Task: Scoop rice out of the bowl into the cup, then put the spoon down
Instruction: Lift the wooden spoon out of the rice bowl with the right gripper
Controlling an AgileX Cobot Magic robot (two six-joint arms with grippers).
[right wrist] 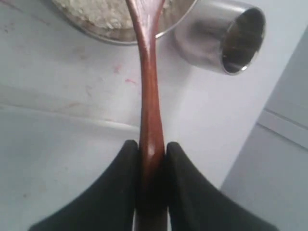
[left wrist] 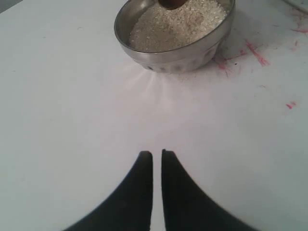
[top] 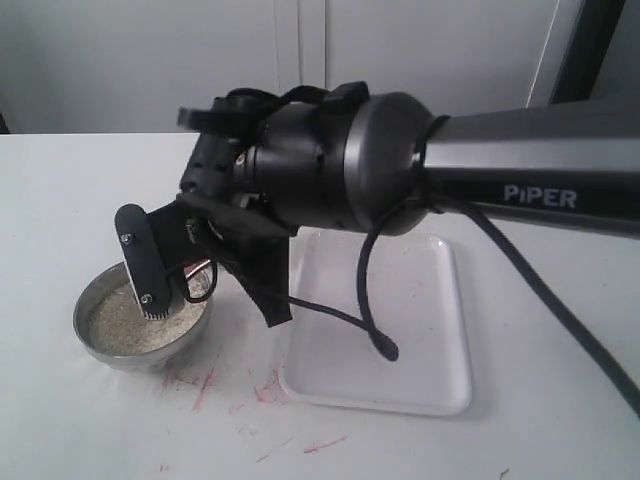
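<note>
Bowl mouth: taken. Your right gripper (right wrist: 151,150) clamps the spoon (right wrist: 148,86), and its handle slants down toward the bowl (top: 130,358).
Beside the bowl: tight. The cup (right wrist: 219,36) stands just beside the rim, with only a narrow strip of table between them.
Left approach: open white tabletop (left wrist: 72,120) runs from your left gripper (left wrist: 157,158) to the bowl's wall.
Right of the bowl: a flat white tray (top: 420,390) with a low rim; the black cable (top: 365,300) loops down over it.
Above: the right arm (top: 520,170) spans the tray and the bowl.
</note>
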